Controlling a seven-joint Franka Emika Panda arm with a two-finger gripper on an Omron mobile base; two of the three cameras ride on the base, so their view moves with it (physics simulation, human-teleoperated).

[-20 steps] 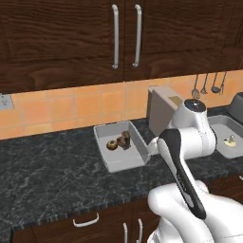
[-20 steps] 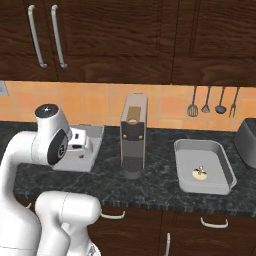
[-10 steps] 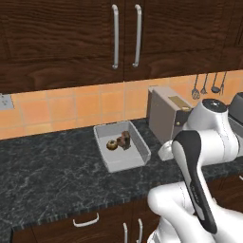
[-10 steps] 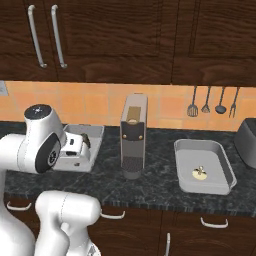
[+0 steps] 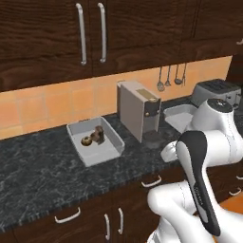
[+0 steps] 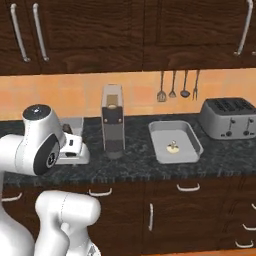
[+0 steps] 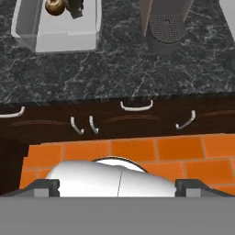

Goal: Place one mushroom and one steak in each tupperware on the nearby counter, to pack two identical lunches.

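My fingers are wide apart and hold nothing. One tupperware [image 5: 95,141] on the counter [image 5: 42,175] has a mushroom [image 5: 87,141] and a dark piece that may be the steak [image 5: 99,135]. The other tupperware [image 6: 175,142], between the coffee machine [image 6: 113,125] and the toaster [image 6: 228,117], has just one mushroom [image 6: 173,147]. I think I need food for that one. My hand is pulled back, looking down at the drawers [image 7: 114,120].

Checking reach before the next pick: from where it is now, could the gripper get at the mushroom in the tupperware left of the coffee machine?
Probably yes. The mushroom lies uncovered in the open tupperware, with bare counter in front. The coffee machine stands to one side, clear of a descent from above.
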